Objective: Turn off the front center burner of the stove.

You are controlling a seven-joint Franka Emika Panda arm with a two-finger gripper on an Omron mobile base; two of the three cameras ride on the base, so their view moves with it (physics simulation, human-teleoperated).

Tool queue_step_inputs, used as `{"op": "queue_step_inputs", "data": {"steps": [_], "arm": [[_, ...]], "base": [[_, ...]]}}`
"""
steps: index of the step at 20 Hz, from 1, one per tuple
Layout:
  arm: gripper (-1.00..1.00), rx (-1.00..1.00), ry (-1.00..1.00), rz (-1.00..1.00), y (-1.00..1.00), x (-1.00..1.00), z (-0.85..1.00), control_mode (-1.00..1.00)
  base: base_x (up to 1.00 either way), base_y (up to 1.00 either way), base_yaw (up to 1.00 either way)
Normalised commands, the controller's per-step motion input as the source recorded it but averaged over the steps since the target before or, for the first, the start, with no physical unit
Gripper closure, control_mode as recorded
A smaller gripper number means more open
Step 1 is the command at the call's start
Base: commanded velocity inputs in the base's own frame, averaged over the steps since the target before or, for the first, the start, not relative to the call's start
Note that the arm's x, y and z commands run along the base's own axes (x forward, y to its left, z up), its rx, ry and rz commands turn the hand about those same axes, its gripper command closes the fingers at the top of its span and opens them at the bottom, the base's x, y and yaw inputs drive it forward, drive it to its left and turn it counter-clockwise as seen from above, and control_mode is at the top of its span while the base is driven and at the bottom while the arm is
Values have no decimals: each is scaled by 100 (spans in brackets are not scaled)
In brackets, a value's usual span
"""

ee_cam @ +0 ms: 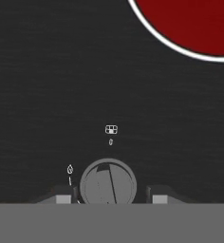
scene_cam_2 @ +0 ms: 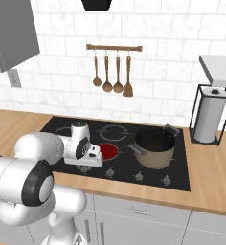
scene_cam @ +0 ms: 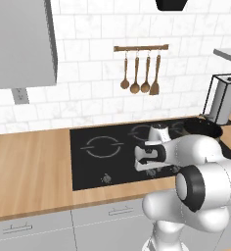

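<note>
Now: gripper straddles a stove knob

Low over the stove (scene_cam_2: 182,158), the gripper (ee_cam: 109,197) hangs open, its dark tips flanking a round grey knob (ee_cam: 108,182). At 1 o'clock, the front center burner (ee_cam: 190,23) glows, a smooth red disc on matte black glass.

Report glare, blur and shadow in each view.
Hand view: flat light, no glare on the stove; the front center burner glows red; knob sharp between the gripper tips. Right base view: soft, slightly blurred; pot shaded inside. Left base view: same softness, no glare.
</note>
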Motion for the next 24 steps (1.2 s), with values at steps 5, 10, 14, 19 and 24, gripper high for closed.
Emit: {"op": "queue_step_inputs", "data": {"steps": [5,10,14,19,24], "arm": [[100,0,0,-3,0,0,0,-100],[100,3,0,-18,0,0,0,-100],[100,3,0,-32,0,0,2,-100],[100,1,0,-42,0,0,0,-100],[100,0,0,-52,0,0,0,-100]], "base": [[0,0,0],[0,0,0],[0,0,0],[0,0,0],[0,0,0]]}}
